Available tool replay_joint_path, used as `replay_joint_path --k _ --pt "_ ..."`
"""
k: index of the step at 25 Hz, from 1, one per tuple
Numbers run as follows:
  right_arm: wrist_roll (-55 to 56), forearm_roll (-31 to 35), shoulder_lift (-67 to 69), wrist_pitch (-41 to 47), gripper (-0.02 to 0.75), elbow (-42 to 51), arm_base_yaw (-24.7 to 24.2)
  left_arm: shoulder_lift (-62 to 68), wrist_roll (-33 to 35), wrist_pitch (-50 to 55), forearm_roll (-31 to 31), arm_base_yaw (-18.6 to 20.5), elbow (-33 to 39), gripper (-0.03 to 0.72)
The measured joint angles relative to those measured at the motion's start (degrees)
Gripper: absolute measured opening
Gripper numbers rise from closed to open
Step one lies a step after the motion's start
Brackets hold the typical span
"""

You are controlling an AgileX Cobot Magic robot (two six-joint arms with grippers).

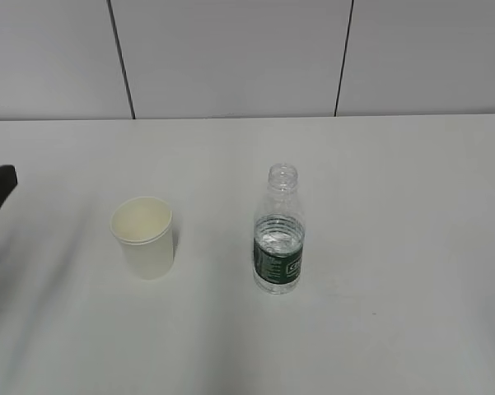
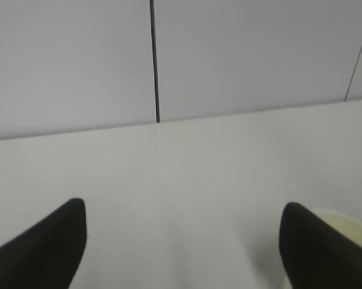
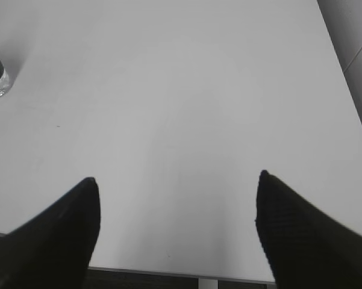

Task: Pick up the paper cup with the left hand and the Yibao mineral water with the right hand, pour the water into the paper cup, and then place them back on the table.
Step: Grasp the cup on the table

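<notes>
My left hand [image 2: 181, 247] is open wide and holds nothing. Only its dark tip pokes in at the left edge of the outside view. The paper cup [image 1: 143, 236] stands upright on the table [image 1: 395, 206], off to the right of this hand and well apart from it. From my left wrist, a bit of the cup's rim peeks out behind my right finger [image 2: 316, 253], so the cup is not between my fingers yet. I think the job now is to reach the cup. To do it well, I should slide this hand to the right until the cup sits in the middle of the gap. Then I should close gently on its side, below the rim. The cup looks thin and light, so a hard squeeze could crush it, and a bump could tip it over.

The Yibao mineral water [image 1: 278, 234] stands upright to the right of the cup, near it but not touching. It has no cap and some water inside.

My right hand [image 3: 176, 232] is open wide too, and empty. The bottle is far off to its left and ahead; from my right wrist only its bottom shows, at the top left corner. This hand must swing left, line up with the green band, and grip there. It must keep the bottle straight up, or water may spill.
</notes>
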Motion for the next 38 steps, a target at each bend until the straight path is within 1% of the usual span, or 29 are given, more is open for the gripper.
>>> replay_joint_path --k 4,12,14,17,19,20,23,27,30,35,38 --pt "0.0 0.0 0.0 0.0 0.592 0.0 0.0 5.12 0.0 -2.37 0.16 0.0 1.28 0.616" --pt "0.0 0.0 0.0 0.0 0.592 0.0 0.0 19.86 -0.06 -5.08 0.95 0.0 1.28 0.536" --pt "0.0 0.0 0.0 0.0 0.592 0.0 0.0 23.32 -0.08 -8.48 3.23 0.0 1.28 0.528" --pt "0.0 0.0 0.0 0.0 0.592 0.0 0.0 28.92 -0.08 -19.01 7.94 0.0 1.48 0.523" --pt "0.0 0.0 0.0 0.0 0.592 0.0 0.0 32.65 -0.12 -26.9 9.69 0.0 2.38 0.521" --pt "0.0 0.0 0.0 0.0 0.592 0.0 0.0 34.73 -0.12 -28.38 10.02 0.0 2.81 0.521" --pt "0.0 0.0 0.0 0.0 0.592 0.0 0.0 40.15 -0.12 -29.21 10.84 0.0 3.55 0.521" --pt "0.0 0.0 0.0 0.0 0.592 0.0 0.0 44.35 -0.01 -29.47 15.43 0.0 3.55 0.521" --pt "0.0 0.0 0.0 0.0 0.592 0.0 0.0 45.05 0.79 -29.72 16.43 0.0 3.55 0.521" --pt "0.0 0.0 0.0 0.0 0.592 0.0 0.0 45.37 5.05 -29.84 18.36 0.0 3.3 0.521" --pt "0.0 0.0 0.0 0.0 0.592 0.0 0.0 45.37 6.09 -29.84 19.49 0.0 2.69 0.521"
